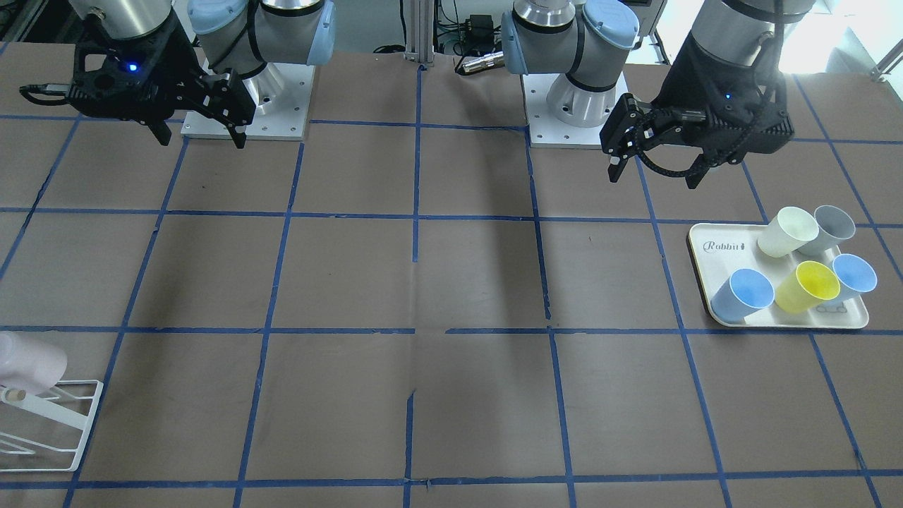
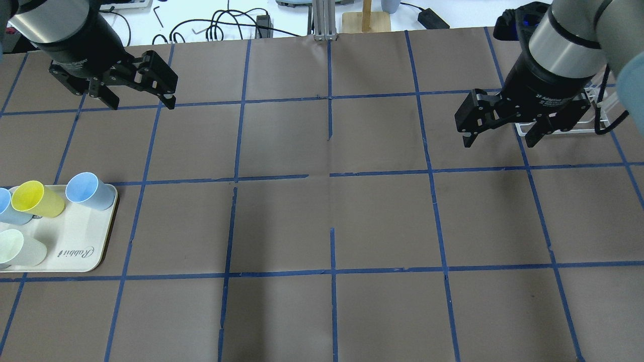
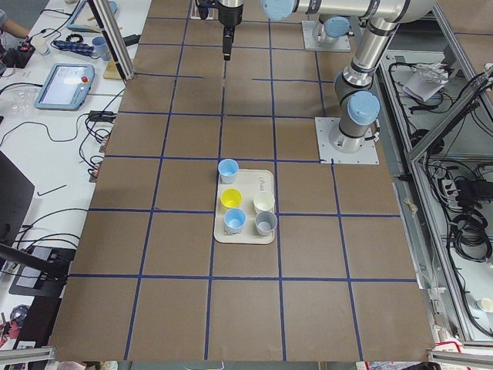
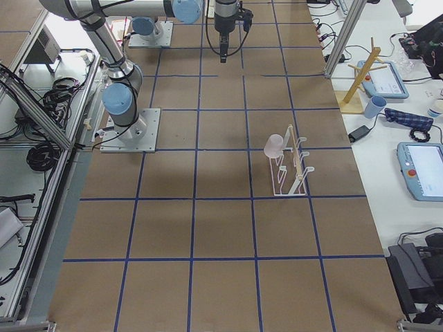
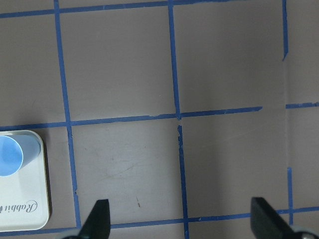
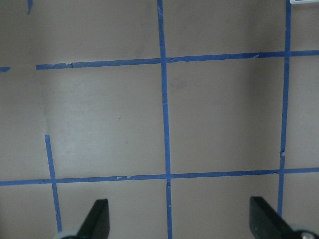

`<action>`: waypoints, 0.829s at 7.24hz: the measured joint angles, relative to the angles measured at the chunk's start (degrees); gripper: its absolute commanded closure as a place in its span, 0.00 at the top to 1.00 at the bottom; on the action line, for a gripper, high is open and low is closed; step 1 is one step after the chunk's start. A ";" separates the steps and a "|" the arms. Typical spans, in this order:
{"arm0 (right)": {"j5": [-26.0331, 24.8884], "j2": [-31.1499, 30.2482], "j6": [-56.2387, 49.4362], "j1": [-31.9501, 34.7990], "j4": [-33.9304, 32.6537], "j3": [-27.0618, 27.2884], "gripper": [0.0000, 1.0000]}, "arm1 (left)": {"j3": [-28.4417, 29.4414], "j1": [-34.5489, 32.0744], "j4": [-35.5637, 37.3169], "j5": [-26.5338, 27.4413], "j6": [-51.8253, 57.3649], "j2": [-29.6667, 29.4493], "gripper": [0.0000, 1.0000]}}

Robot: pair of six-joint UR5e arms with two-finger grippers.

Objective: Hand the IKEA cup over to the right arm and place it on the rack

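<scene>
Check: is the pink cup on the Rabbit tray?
No, the pink cup sits on the white wire rack, at the table's opposite end from the tray.

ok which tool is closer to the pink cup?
Right. The right tool hangs open over the half of the table with the rack, where the pink cup sits. The left tool hangs over the opposite half, near the tray.
</scene>
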 measured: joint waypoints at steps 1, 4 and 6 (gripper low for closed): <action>0.04 -0.12 0.50 0.76 0.55 0.01 1.00 | 0.00 0.00 -0.01 0.00 0.00 0.01 1.00; 0.05 0.05 0.36 1.18 1.10 -0.23 1.00 | -0.10 0.00 0.01 0.00 0.00 0.02 1.00; -0.19 0.06 0.22 1.20 1.28 -0.22 1.00 | -0.08 0.00 0.01 0.00 0.00 0.02 1.00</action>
